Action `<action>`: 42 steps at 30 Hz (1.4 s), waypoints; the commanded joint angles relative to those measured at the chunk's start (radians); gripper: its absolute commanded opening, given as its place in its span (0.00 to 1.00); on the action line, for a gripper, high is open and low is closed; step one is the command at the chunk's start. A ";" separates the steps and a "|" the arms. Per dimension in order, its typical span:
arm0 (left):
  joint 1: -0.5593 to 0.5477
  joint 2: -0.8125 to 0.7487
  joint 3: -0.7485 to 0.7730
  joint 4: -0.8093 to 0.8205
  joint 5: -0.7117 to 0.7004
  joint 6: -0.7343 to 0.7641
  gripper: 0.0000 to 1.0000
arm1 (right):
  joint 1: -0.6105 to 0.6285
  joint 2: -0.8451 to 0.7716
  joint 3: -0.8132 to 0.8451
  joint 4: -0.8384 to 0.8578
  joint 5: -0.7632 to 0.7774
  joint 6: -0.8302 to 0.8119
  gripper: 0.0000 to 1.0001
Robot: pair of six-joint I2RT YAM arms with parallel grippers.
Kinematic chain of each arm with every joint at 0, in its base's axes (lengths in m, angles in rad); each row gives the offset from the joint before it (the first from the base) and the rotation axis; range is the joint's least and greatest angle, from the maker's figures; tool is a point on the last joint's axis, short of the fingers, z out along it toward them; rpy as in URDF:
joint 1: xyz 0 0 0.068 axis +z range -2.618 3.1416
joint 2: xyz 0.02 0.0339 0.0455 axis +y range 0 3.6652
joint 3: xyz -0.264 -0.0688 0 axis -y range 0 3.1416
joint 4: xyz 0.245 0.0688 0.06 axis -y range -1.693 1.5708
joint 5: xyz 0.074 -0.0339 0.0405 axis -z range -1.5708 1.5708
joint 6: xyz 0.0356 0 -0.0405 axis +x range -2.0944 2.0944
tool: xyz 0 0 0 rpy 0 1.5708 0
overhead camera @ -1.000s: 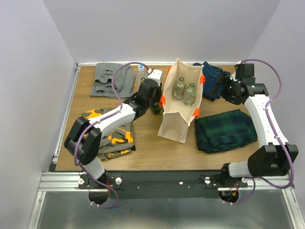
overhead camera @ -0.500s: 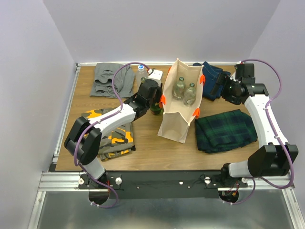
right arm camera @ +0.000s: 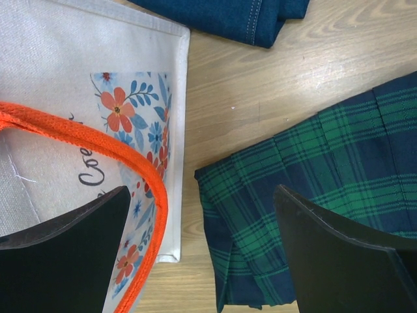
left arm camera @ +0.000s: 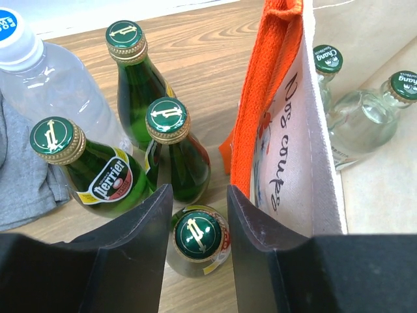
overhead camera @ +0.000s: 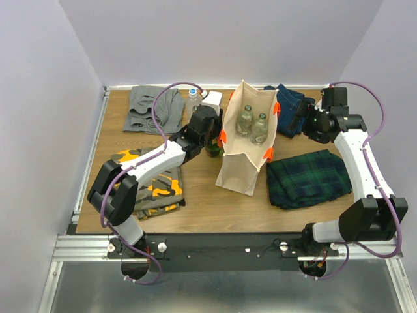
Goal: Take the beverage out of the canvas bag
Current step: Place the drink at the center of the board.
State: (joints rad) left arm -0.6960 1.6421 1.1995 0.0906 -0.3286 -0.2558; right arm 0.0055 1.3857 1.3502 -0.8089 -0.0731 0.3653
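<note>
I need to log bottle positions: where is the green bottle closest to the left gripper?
Left wrist view, bottom centre: the bottle stands on the table, straddled by the left gripper, just left of the canvas bag.

Access from above: canvas bag (overhead camera: 238, 166) mouth open, two clear bottles (overhead camera: 245, 120) inside. Left flank blocked by green bottles (left arm camera: 172, 153) and water bottle (left arm camera: 45, 85). Right flank: narrow bare tabletop (right arm camera: 260, 91) strip, then plaid cloth (right arm camera: 326, 182).
</note>
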 commanded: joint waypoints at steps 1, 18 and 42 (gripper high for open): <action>-0.007 -0.025 0.034 0.024 -0.027 -0.008 0.48 | -0.002 -0.027 -0.011 -0.010 0.027 -0.002 1.00; -0.008 -0.064 0.054 0.001 -0.059 0.001 0.64 | -0.002 -0.019 -0.017 -0.004 0.022 -0.006 1.00; -0.008 -0.168 0.210 -0.181 0.003 0.084 0.99 | -0.001 -0.016 -0.010 0.010 -0.008 -0.009 1.00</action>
State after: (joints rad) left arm -0.6960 1.4998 1.3346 -0.0189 -0.3916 -0.2016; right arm 0.0055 1.3785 1.3384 -0.8089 -0.0685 0.3649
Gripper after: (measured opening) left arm 0.988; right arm 0.998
